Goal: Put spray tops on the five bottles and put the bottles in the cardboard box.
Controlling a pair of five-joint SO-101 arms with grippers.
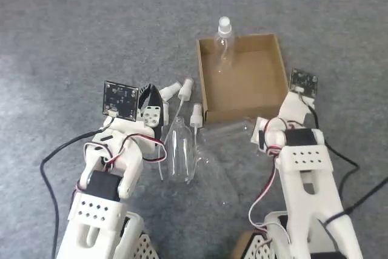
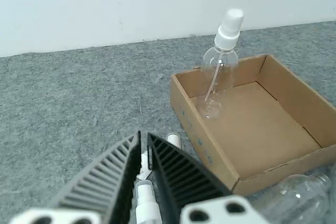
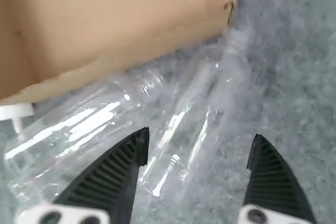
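Observation:
A clear bottle with a white spray top point(image 1: 224, 42) point(image 2: 219, 61) stands in the far left corner of the cardboard box point(image 1: 205, 92) point(image 2: 197, 124). Four loose spray tops point(image 1: 186, 89) lie left of the box. Several bare clear bottles point(image 1: 179, 148) lie in front of it. My left gripper point(image 1: 153, 100) point(image 2: 144, 136) is shut, just above the loose spray tops; a white spray top point(image 2: 145, 200) shows through the slit between its jaws. My right gripper point(image 3: 200, 137) is open over a lying bottle point(image 3: 205, 106), close to the box's front wall point(image 3: 105, 24).
Grey carpet covers the table. A second lying bottle point(image 3: 79, 129) rests beside the one under my right gripper. Another bottle point(image 2: 299, 192) lies by the box's near corner. Cables trail from both arms at the front.

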